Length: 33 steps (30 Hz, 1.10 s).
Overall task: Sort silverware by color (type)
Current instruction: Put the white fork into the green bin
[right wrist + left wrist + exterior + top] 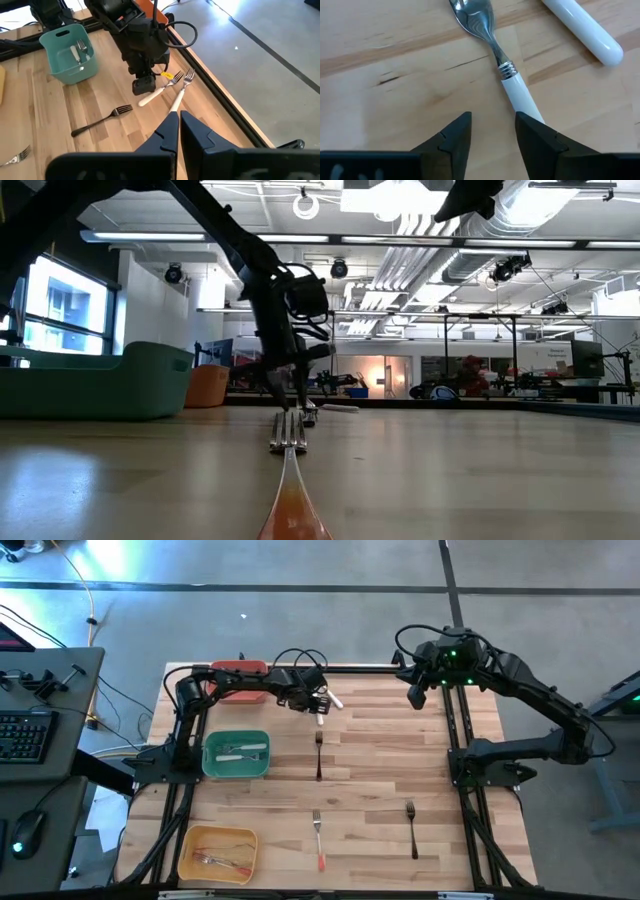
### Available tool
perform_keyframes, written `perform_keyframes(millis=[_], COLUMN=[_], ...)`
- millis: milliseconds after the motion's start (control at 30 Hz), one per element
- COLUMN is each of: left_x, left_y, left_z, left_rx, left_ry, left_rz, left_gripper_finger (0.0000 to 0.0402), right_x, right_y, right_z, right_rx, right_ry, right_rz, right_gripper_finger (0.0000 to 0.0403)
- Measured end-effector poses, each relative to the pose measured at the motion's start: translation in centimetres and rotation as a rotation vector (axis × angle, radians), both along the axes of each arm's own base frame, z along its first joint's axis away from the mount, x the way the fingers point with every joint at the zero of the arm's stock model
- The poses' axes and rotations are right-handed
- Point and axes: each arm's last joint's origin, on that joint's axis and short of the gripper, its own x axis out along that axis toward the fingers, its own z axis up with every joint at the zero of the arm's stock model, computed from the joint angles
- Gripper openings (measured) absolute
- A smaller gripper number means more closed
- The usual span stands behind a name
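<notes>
Left gripper [492, 137] hovering over a white-handled fork [510, 75]

Its fingers are standing apart, holding nothing; the fork's long axis is running straight away from them, head pointing farthest away.

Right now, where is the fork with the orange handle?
In the high view, the orange-handled fork lies near the table's front edge, between the yellow bin on its left and a black fork on its right.
</notes>
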Motion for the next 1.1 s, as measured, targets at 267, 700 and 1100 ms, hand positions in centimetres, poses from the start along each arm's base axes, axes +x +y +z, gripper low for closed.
perform_keyframes(millis=[267,700,1100], left_x=[0.4,1.6,0.3], left_y=[-0.2,-1.7,-3.2], left_z=[0.4,-0.9,-0.6], left_rx=[-0.04,-0.034,-0.046], left_ry=[-0.074,-0.057,0.121], left_rz=[0.041,0.084,-0.105], left_gripper_finger=[0.016,0.0161,0.0113], right_x=[0.0,0.0,-0.2], right_y=[0.0,0.0,0.3], right_z=[0.1,0.0,0.0], right_rx=[0.002,0.01,0.025], right_ry=[-0.01,0.001,0.001], right_rz=[-0.005,0.007,0.044], right_gripper_finger=[0.0,0.0,0.0])
